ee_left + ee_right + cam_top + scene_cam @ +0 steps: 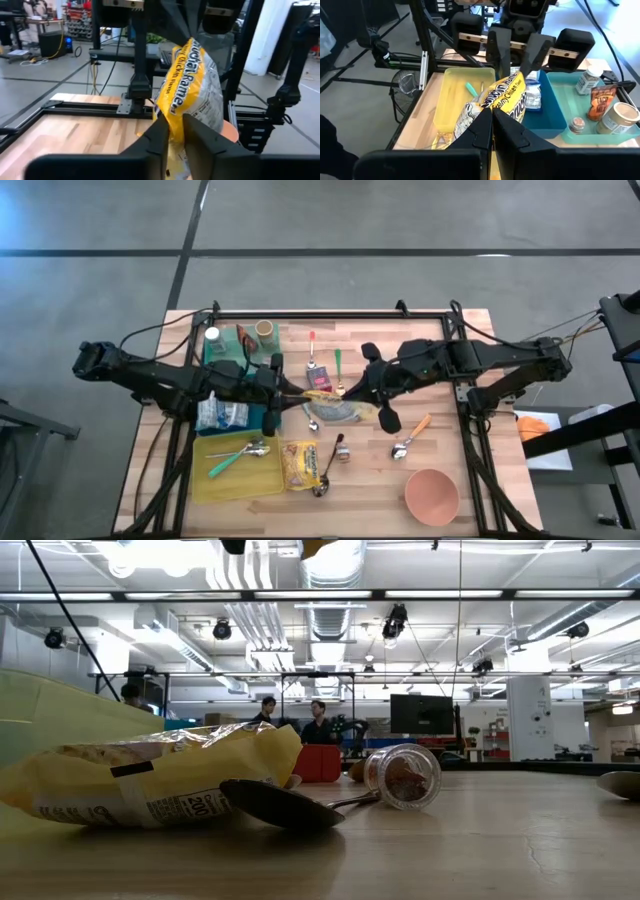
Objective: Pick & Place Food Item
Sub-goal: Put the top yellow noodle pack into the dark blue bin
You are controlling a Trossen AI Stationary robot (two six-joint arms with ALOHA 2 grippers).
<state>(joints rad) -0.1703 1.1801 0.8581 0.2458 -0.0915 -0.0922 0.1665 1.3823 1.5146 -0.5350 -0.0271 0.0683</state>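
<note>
A yellow ramen packet [336,410] hangs clear of the table's middle, between my two grippers. My right gripper [492,120] comes from the table's right and is shut on the packet's higher end. My left gripper [176,131] comes level from the table's left. Its fingers are closed on the packet's lower end [516,80]. In the low view only a bit of my left gripper shows, at the top edge. My left gripper pinches the packet's lower end [174,120] between its two fingers. It comes level from the table's left side. The packet rises from the fingers, slanting up to the other gripper, clear of the table. My right gripper pinches the packet's higher end [496,106] between its shut fingers. It comes from the table's right, slanting a little downward. The packet runs on from there to the left gripper's fingers [500,47] and touches nothing below.
A yellow tray [228,480] with a green spoon lies near left, and a teal bin [222,352] with jars stands behind it. A yellow snack bag [299,464], spoons [330,465], an orange-handled spoon [415,433] and a pink bowl [432,495] lie toward the near edge.
</note>
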